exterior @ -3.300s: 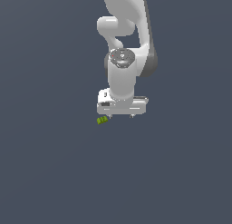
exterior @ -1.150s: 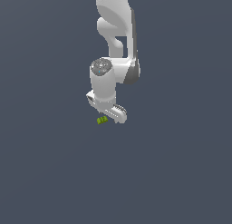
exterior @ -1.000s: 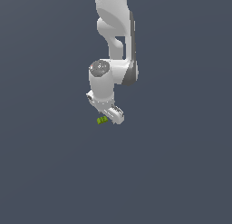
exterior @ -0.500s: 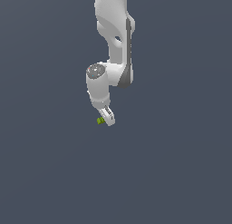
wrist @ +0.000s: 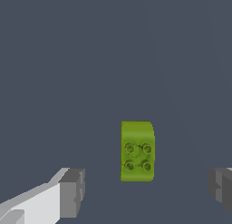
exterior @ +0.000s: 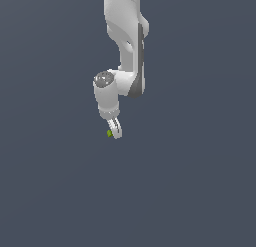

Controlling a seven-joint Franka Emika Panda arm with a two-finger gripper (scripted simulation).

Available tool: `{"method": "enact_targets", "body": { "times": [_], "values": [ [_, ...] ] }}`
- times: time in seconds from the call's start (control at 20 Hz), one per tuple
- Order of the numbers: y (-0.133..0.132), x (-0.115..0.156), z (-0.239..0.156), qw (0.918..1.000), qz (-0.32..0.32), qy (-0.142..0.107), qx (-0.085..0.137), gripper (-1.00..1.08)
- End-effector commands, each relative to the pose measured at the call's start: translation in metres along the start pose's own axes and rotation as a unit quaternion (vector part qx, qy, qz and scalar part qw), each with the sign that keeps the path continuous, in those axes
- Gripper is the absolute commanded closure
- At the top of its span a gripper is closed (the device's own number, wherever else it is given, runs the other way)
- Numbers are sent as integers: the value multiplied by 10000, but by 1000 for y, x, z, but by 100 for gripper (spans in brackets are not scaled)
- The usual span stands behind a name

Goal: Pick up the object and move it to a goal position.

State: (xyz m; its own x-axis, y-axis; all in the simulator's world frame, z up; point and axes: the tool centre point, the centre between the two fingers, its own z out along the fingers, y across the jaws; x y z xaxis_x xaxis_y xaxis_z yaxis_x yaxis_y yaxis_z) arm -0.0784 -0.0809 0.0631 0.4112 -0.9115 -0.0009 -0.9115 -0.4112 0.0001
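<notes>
One green object (wrist: 137,150) between wide-apart fingers (wrist: 71,192) of gripper (wrist: 145,191), untouched.

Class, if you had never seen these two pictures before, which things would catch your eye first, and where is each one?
The bright yellow-green block stands out at once against the plain grey-blue ground, four studs on its top, lying between the claw's two widely parted grey fingertips. In the exterior view the tall white arm comes down from the top edge, with the claw at its lower end right by the block.

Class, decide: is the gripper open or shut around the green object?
Open. In the wrist view the fingers stand far apart, with the green object between them, touching neither.
</notes>
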Motion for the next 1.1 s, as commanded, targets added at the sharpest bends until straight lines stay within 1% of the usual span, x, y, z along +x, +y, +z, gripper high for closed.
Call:
{"method": "enact_targets", "body": {
  "times": [0.0, 0.25, 0.7, 1.0, 1.05],
  "values": [
    [1, 0, 1, 10000, 45, 4, 1, -92],
    [1, 0, 5, 10000, 21, 1, 0, -92],
    [2, 0, 41, 10000, 42, 2, 0, -92],
    [1, 0, 51, 10000, 46, 2, 0, -92],
    [1, 0, 51, 10000, 46, 2, 0, 108]
  ]
}}
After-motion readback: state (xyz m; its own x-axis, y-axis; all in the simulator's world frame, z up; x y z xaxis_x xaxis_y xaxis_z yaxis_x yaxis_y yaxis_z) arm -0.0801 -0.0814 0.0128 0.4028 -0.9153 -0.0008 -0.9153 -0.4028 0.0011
